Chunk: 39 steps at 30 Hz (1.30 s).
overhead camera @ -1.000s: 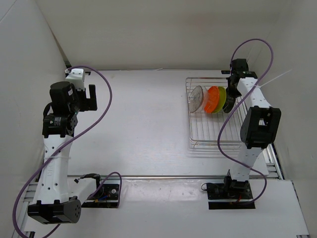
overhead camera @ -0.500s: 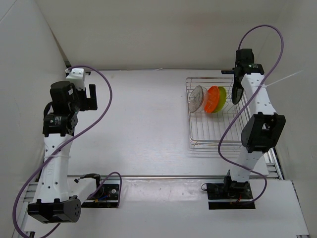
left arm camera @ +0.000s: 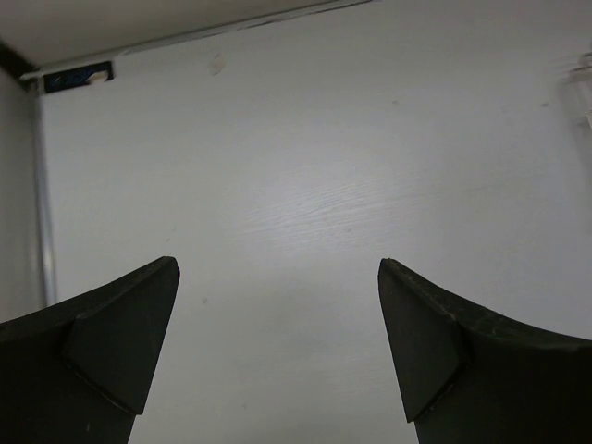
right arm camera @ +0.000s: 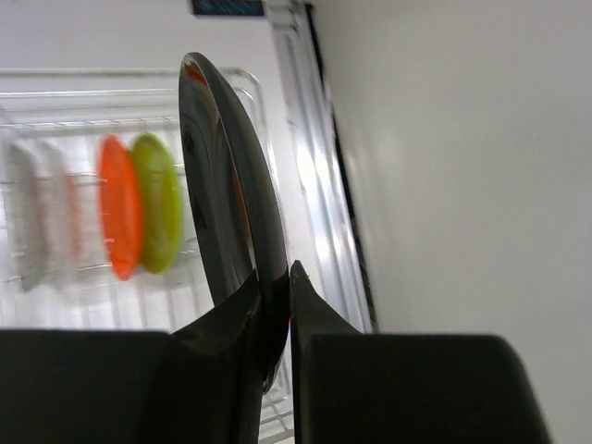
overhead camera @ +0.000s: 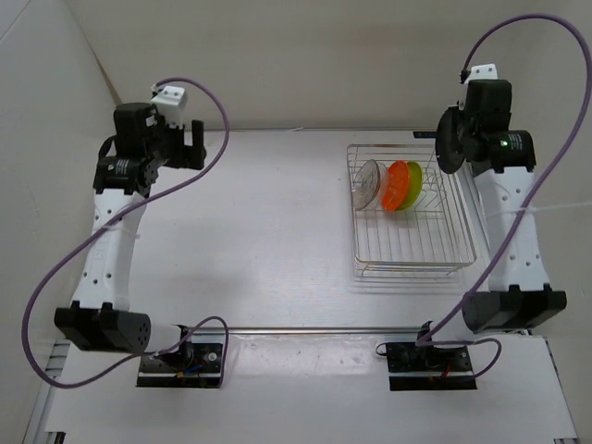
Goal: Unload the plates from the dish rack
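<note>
The silver wire dish rack [overhead camera: 412, 250] stands at the right of the table. Upright in its far part stand a clear plate [overhead camera: 369, 184], an orange plate [overhead camera: 398, 185] and a yellow-green plate [overhead camera: 413, 183]. My right gripper [overhead camera: 460, 139] is shut on the rim of the black plate [overhead camera: 450, 141], held on edge high above the rack's far right corner. In the right wrist view the black plate [right arm camera: 227, 217] rises from between the fingers, with the orange plate [right arm camera: 118, 205] and the yellow-green plate [right arm camera: 159, 202] beyond it. My left gripper [overhead camera: 190, 148] is open over bare table at the far left.
White walls enclose the table on the left, back and right. A metal rail [right arm camera: 319, 194] runs along the right wall beside the rack. Purple cables loop off both arms. The left wrist view holds only white tabletop [left arm camera: 305, 185] between the fingers.
My right gripper has lifted the black plate up out of the rack and to the right. The left arm has swung upward toward the back of the table, its gripper still open.
</note>
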{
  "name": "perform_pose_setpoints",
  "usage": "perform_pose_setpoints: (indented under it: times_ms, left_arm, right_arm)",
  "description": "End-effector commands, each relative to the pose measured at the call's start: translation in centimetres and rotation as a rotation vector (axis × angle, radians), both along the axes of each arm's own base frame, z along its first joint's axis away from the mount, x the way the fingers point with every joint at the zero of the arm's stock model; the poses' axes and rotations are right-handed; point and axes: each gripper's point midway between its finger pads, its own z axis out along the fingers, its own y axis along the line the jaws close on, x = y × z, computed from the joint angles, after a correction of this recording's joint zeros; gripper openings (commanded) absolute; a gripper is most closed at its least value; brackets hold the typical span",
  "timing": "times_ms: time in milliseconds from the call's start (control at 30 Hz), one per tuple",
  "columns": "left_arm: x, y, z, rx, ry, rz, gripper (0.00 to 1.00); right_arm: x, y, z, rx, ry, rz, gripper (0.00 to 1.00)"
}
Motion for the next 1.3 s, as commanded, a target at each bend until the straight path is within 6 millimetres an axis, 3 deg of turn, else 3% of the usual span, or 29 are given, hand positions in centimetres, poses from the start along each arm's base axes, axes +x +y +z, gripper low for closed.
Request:
perform_pose_setpoints:
  times_ms: [0, 33, 67, 133, 200, 233, 267, 300, 433, 467, 600, 700, 767, 1000, 1200, 1267]
  left_arm:
    - [0.6, -6.5, 1.9, -0.093, -0.001, -0.226, 1.0]
    - [1.4, -8.4, 0.6, -0.122, 0.048, -0.279, 1.0]
    - [1.7, -9.9, 1.5, -0.141, 0.037, -0.315, 1.0]
    - [1.6, -14.5, 0.8, -0.173, 0.074, -0.459, 1.0]
    - [1.1, -17.6, 0.5, -0.199, 0.081, -0.561, 1.0]
    - [0.2, -20.3, 0.5, -0.217, 0.088, -0.651, 1.0]
    - [-0.4, -21.6, 0.7, -0.221, 0.078, -0.69, 1.0]
    - [-1.5, -24.1, 0.9, -0.217, 0.071, -0.769, 1.0]
    - [-3.4, -29.5, 2.5, -0.207, 0.022, -0.917, 1.0]
    - [-3.3, -30.6, 1.8, -0.204, 0.048, -0.933, 1.0]
    - [-4.4, -34.4, 3.5, -0.226, 0.013, -1.021, 1.0]
    - [-4.2, -36.5, 2.8, -0.208, 0.015, -1.028, 1.0]
    - [-4.1, -37.3, 3.4, -0.217, -0.002, -1.029, 1.0]
    - [-2.3, -38.0, 2.9, -0.208, -0.018, -0.982, 1.0]
    - [-2.2, -38.4, 2.7, -0.216, -0.012, -1.001, 0.9]
    - [-2.2, -38.4, 3.1, -0.218, -0.021, -1.002, 0.8]
  right_arm:
    - [-1.6, 2.9, 4.1, 0.118, -0.13, 0.146, 0.0]
    - [-1.7, 3.9, 4.1, 0.145, -0.136, 0.194, 0.0]
    - [-1.9, 5.8, 4.0, 0.201, -0.13, 0.291, 0.0]
    - [-2.8, 8.1, 3.9, 0.268, -0.111, 0.406, 0.0]
    - [-3.7, 10.2, 3.6, 0.324, -0.086, 0.518, 0.0]
    - [-4.1, 11.7, 3.4, 0.373, -0.07, 0.596, 0.0]
    - [-4.3, 12.4, 3.1, 0.394, -0.059, 0.627, 0.0]
    - [-4.8, 12.9, 3.2, 0.412, -0.059, 0.657, 0.0]
    - [-5.8, 14.7, 2.5, 0.481, -0.021, 0.748, 0.0]
    - [-5.9, 15.0, 2.6, 0.49, -0.02, 0.762, 0.0]
    - [-6.4, 15.9, 2.5, 0.533, -0.006, 0.807, 0.0]
    - [-7.3, 16.2, 2.3, 0.543, 0.006, 0.831, 0.0]
    - [-7.7, 16.3, 1.6, 0.554, 0.022, 0.834, 0.0]
    - [-9.3, 17.0, 2.4, 0.56, -0.004, 0.904, 0.0]
    - [-10.5, 17.8, 3.1, 0.576, -0.015, 0.976, 0.0]
    - [-10.5, 17.8, 3.1, 0.576, -0.015, 0.977, 0.0]
